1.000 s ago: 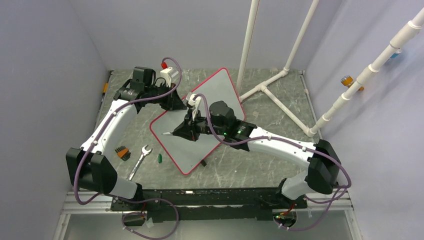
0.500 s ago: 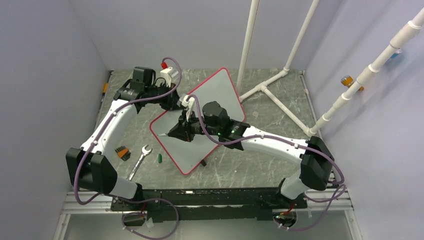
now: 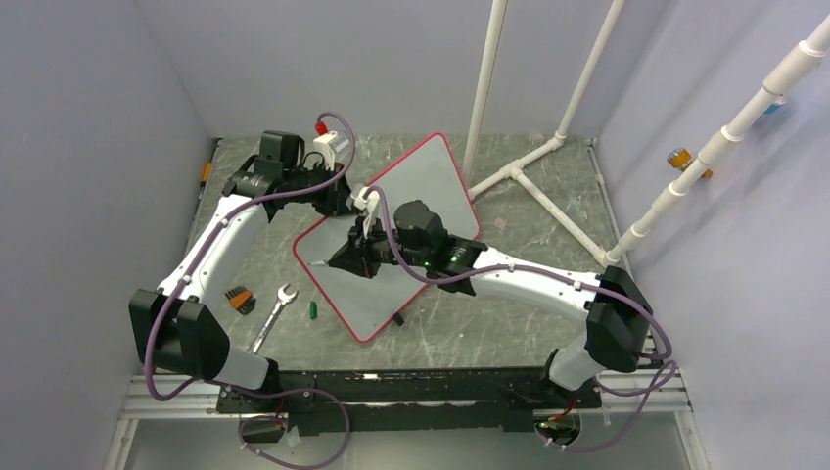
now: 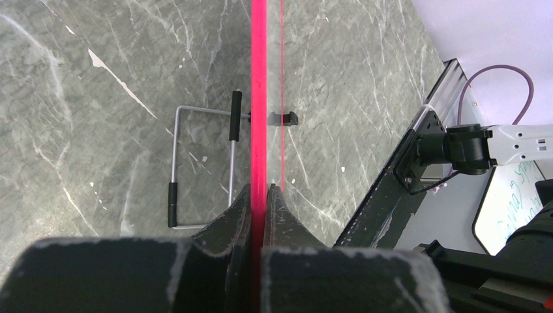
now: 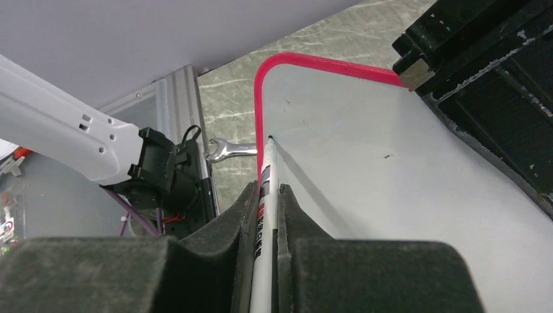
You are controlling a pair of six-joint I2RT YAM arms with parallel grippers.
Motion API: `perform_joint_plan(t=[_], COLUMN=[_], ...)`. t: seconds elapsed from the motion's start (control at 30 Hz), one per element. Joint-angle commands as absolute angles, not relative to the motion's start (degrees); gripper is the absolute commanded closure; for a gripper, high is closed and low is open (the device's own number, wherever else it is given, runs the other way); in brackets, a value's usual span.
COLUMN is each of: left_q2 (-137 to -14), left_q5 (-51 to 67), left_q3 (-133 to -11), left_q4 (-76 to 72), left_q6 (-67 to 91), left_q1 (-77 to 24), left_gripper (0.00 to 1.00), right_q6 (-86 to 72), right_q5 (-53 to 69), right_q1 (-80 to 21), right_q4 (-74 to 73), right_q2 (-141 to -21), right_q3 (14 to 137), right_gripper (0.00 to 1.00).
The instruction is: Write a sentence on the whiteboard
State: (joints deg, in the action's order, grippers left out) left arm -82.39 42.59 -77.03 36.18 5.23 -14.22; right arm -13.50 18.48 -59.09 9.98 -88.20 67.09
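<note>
While the left hand (image 4: 261, 190) pinches the whiteboard (image 3: 431, 178), the right hand (image 5: 267, 190) clamps a marker (image 5: 268, 163).

Left arm (image 3: 220, 240), right arm (image 3: 543, 282) far forward, each pair of jaws tight together.

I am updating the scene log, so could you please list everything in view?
whiteboard: one, white with a red rim, middle of the table, no writing visible
marker: one, white, tip at the board surface near a corner
wrench: one, silver, left of the board
cap-like piece: one, green, between wrench and board
brush-like item: one, orange and black, left of the wrench
wire stand: one, silver with black grips, beside the board's rim
pipes: several, white, far right
table: one, grey marbled
left gripper: black, shut on the board's rim
right gripper: black, shut on the marker
</note>
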Motion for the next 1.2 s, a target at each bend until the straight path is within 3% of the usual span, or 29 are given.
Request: perform_joint_plan(t=[0.0,0.53,1.17], left_q2=[-82.5,-82.5,-82.4], left_q5=[38.2,38.4,38.5], left_q3=[-75.5,-75.6,-75.5], left_q4=[33.6,33.7,33.7], left_q6=[-0.4,-0.4,-0.4], left_q1=[-15.0,-15.0,-15.0], left_gripper=[1.0,1.0,1.0], right_q6=[-13.5,-14.3,-11.7], right_q5=[15.7,12.9,9.4], right_q1=[-59.2,-59.2,-59.1], right_q4=[11.0,10.1,6.5], right_q2=[-88.3,-84.7,-88.0], right_q3=[66.1,58.8,68.9], right_gripper=[1.0,1.0,1.0])
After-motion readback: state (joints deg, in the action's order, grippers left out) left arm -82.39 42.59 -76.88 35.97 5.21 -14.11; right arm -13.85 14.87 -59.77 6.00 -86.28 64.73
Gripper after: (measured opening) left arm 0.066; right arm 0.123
